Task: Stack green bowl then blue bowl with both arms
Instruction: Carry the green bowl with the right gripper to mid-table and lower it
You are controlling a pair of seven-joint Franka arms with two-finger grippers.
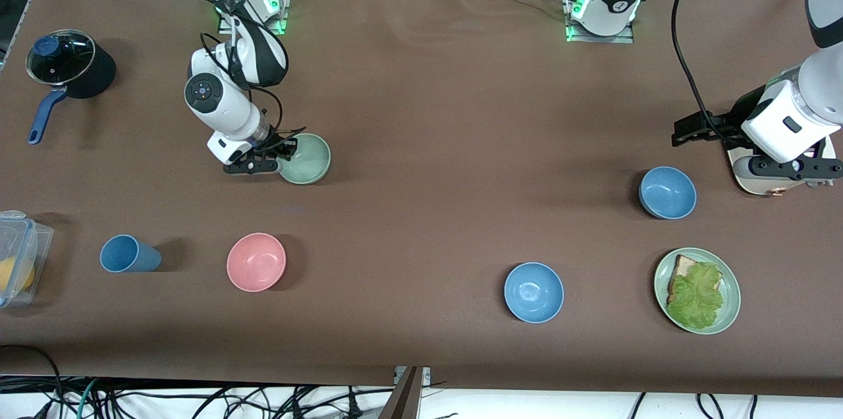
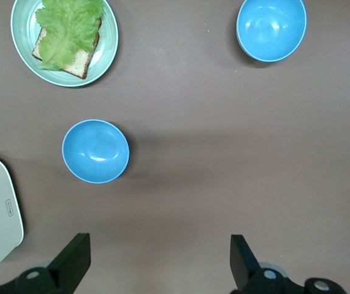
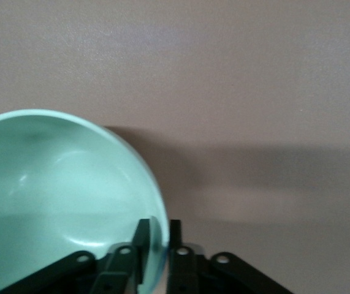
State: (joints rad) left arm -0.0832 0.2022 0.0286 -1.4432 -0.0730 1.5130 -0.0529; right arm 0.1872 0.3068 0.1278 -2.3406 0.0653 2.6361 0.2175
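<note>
The green bowl (image 1: 306, 159) is toward the right arm's end of the table. My right gripper (image 1: 284, 154) is closing on its rim, one finger inside and one outside. In the right wrist view the bowl (image 3: 58, 196) fills the corner beside the gripper (image 3: 158, 236). I cannot tell whether the bowl rests on the table. One blue bowl (image 1: 667, 192) sits toward the left arm's end and shows in the left wrist view (image 2: 95, 151). The second blue bowl (image 1: 533, 292) (image 2: 271, 29) is nearer the front camera. My left gripper (image 1: 685, 131) (image 2: 159, 242) is open and empty, high over the table beside the first blue bowl.
A green plate (image 1: 728, 313) with bread and lettuce is near the front edge. A white flat object (image 1: 757, 185) lies under the left arm. A pink bowl (image 1: 256, 261), a blue cup (image 1: 125, 254), a plastic box (image 1: 20, 254) and a lidded pot (image 1: 69, 63) are at the right arm's end.
</note>
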